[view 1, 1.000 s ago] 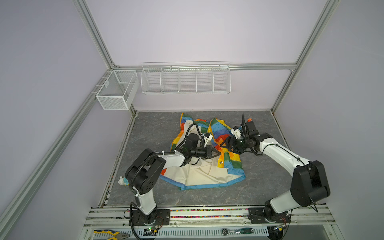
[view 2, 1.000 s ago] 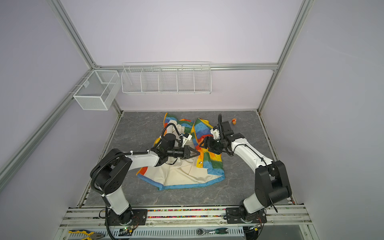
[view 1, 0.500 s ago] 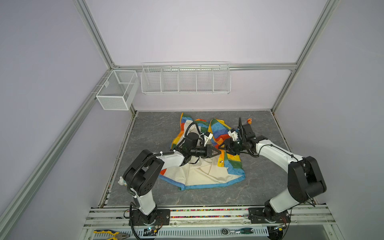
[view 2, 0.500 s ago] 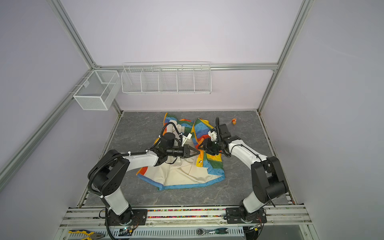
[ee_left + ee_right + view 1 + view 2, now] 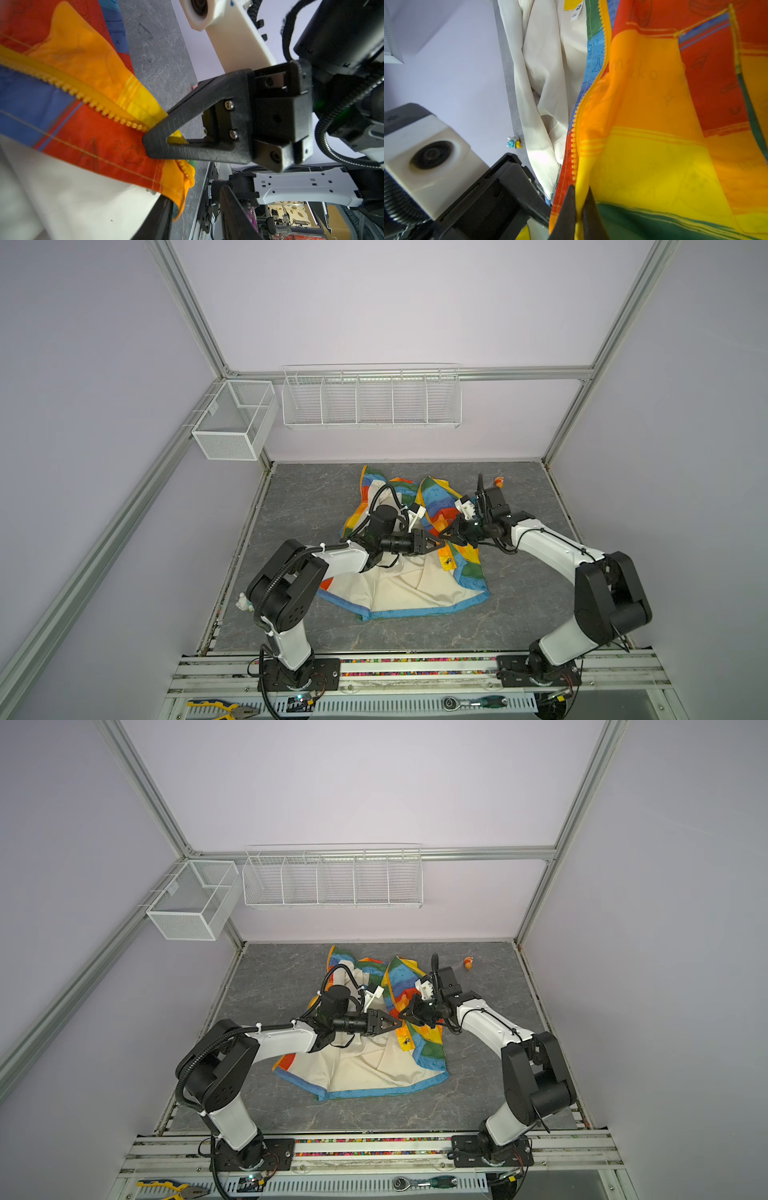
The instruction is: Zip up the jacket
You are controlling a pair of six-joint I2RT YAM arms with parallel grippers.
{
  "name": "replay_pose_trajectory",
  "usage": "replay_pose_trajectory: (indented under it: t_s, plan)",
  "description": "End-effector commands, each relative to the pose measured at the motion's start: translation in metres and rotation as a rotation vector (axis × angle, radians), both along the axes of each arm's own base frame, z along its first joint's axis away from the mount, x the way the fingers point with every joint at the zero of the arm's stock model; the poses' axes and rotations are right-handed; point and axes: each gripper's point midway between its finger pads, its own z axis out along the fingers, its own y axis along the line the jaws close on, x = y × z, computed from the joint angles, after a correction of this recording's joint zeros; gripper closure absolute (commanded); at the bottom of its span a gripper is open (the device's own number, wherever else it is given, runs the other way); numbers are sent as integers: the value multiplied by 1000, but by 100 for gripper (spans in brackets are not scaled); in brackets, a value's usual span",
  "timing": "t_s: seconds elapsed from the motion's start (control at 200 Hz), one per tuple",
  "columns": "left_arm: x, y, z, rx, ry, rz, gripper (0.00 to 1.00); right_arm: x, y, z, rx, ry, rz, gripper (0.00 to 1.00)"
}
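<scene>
The rainbow-striped jacket (image 5: 415, 585) (image 5: 374, 1065) lies open on the grey floor, cream lining up. Both grippers meet tip to tip over its right front edge. My right gripper (image 5: 446, 537) (image 5: 405, 1013) (image 5: 579, 193) is shut on the yellow zipper strip (image 5: 591, 87), with fabric pinched between its fingers. In the left wrist view its tip (image 5: 148, 143) clamps the zipper strip (image 5: 83, 97). My left gripper (image 5: 436, 545) (image 5: 395, 1025) (image 5: 194, 194) is open, with a gap between its jaws. The orange fabric edge (image 5: 182, 187) hangs beside one finger (image 5: 160, 216).
A small orange thing (image 5: 498, 481) (image 5: 468, 962) lies at the back right of the floor. A small white-blue toy (image 5: 243, 602) (image 5: 513, 143) sits at the left edge. Wire baskets (image 5: 370, 396) (image 5: 232, 423) hang on the back walls. Hand tools (image 5: 220, 708) lie on the front rail.
My right gripper has closed on the zipper edge. My left gripper has opened from shut and let go of the fabric.
</scene>
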Motion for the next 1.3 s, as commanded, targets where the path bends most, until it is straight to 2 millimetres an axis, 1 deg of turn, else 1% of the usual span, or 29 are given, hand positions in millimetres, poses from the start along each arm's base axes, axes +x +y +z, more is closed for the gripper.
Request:
replay_pose_trajectory:
  t_s: [0.0,0.125,0.2,0.3,0.435,0.595,0.675,0.78,0.9,0.985,1.125,1.295]
  plan:
    - [-1,8,-4,18,-4,31,61,6,4,13,20,-30,3,93]
    - [-4,11,-4,23,-11,43,60,9,8,20,46,-45,3,93]
    - [-4,9,-2,24,-25,43,58,11,10,25,59,-48,5,93]
    - [-3,2,7,1,-46,26,58,12,12,30,70,-55,7,93]
    - [-6,-11,21,-55,-65,-11,58,13,13,35,76,-61,7,93]
    - [-8,-14,31,-113,-67,-19,58,15,14,37,81,-66,5,93]
    - [-9,-18,27,-99,-59,-28,58,16,14,38,85,-66,5,93]
    - [-10,-22,17,-65,-46,-36,59,16,17,41,96,-69,7,93]
    - [-5,-24,10,-47,-41,-27,60,16,18,44,99,-73,10,93]
    - [-2,-27,11,-52,-40,-22,64,14,19,43,95,-73,14,93]
    - [2,-29,16,-68,-39,-10,74,13,19,42,90,-72,15,93]
    - [6,-32,16,-70,-33,-4,92,11,17,43,80,-76,14,93]
